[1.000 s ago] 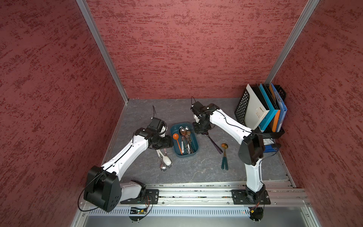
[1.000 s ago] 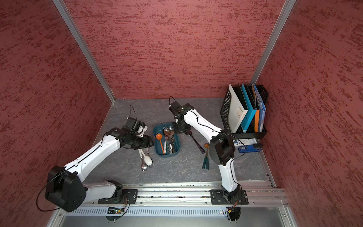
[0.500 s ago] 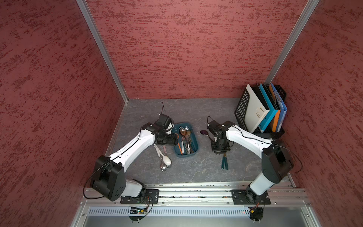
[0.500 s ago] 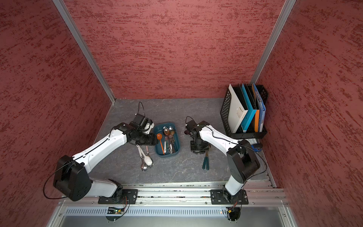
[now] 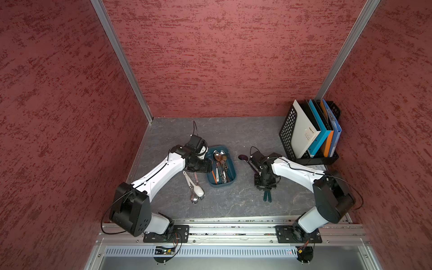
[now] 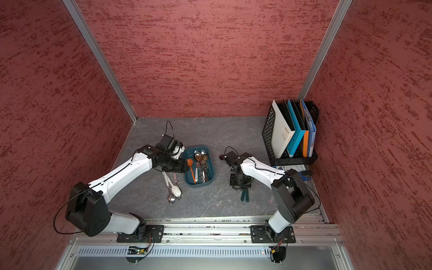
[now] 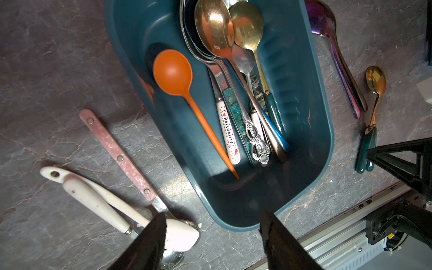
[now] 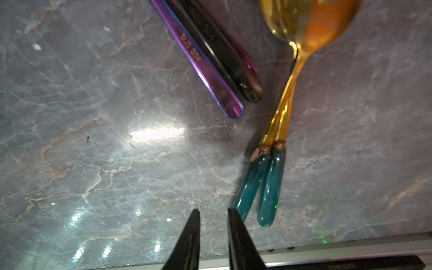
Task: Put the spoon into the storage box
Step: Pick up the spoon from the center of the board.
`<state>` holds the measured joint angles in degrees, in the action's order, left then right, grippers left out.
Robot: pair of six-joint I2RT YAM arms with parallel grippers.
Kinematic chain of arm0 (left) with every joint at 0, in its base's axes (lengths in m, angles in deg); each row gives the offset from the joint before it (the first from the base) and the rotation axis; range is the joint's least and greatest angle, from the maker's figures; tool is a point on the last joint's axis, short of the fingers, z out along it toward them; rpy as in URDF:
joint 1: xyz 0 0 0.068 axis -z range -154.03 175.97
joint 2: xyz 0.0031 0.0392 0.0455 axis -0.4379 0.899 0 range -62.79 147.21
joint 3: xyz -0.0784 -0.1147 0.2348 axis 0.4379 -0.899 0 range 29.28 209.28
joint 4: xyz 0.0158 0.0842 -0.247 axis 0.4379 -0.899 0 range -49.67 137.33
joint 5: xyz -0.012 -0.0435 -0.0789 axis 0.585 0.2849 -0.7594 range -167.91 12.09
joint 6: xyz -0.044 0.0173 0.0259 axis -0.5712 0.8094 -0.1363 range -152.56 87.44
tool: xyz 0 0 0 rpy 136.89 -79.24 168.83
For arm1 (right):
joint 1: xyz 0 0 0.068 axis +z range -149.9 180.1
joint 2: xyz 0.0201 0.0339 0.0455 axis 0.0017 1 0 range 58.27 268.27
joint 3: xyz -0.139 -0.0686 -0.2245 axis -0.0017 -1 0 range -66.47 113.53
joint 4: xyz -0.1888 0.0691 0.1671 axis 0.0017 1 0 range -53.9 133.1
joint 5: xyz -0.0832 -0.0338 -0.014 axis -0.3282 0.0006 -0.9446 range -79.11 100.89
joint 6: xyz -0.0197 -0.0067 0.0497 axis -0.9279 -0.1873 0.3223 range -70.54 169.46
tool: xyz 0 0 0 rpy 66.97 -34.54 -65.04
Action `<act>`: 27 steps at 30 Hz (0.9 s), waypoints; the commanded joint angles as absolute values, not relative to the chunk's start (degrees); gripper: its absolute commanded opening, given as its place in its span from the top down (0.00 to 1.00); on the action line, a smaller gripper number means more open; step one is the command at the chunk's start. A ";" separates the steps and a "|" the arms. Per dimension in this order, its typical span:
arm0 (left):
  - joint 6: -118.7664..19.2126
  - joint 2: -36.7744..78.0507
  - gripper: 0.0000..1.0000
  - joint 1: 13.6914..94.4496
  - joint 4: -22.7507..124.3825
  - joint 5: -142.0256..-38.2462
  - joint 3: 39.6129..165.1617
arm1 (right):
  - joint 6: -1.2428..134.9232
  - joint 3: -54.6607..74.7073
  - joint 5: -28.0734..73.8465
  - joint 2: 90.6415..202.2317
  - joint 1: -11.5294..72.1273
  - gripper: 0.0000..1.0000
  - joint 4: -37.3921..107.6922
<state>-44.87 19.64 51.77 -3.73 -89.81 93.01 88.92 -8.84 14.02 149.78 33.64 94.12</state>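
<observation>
right jaws, slightly parted and empty, near two touching teal-handled spoons (image 8: 271,182): may grab both. left jaws wide, empty.

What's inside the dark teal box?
An orange spoon, a copper-coloured spoon, a golden spoon and a Hello Kitty handle lie in the storage box. Silver pieces underneath are mostly covered, so their number is unclear.

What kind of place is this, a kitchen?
Probably a robot test booth, not a kitchen. Red walls close in a grey table, two robot arms are bolted to a metal rail, and spoons lie beside a teal storage box.
</observation>
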 commanded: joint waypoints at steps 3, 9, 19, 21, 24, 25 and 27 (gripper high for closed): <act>-43.87 20.92 0.33 52.16 -4.94 -90.33 95.54 | 92.31 -11.70 13.11 149.12 32.37 0.75 91.07; -43.26 21.78 0.33 52.25 -6.00 -90.02 96.95 | 94.30 -14.49 11.84 147.08 31.06 0.75 89.73; -42.94 22.43 0.33 52.21 -6.28 -90.13 97.18 | 94.26 -15.53 11.56 145.25 30.02 0.75 89.37; -43.02 22.41 0.33 52.25 -6.13 -90.06 96.96 | 94.18 -15.87 11.24 144.84 29.69 0.75 89.24; -43.14 22.84 0.33 52.34 -6.27 -90.15 97.18 | 93.93 -16.10 11.53 145.57 29.50 0.76 89.01; -43.26 22.96 0.33 52.34 -6.41 -90.26 97.27 | 93.94 -16.05 11.43 145.51 29.53 0.76 89.01; -43.26 22.99 0.33 52.51 -6.37 -90.12 97.35 | 93.98 -16.11 11.07 144.81 29.54 0.76 89.14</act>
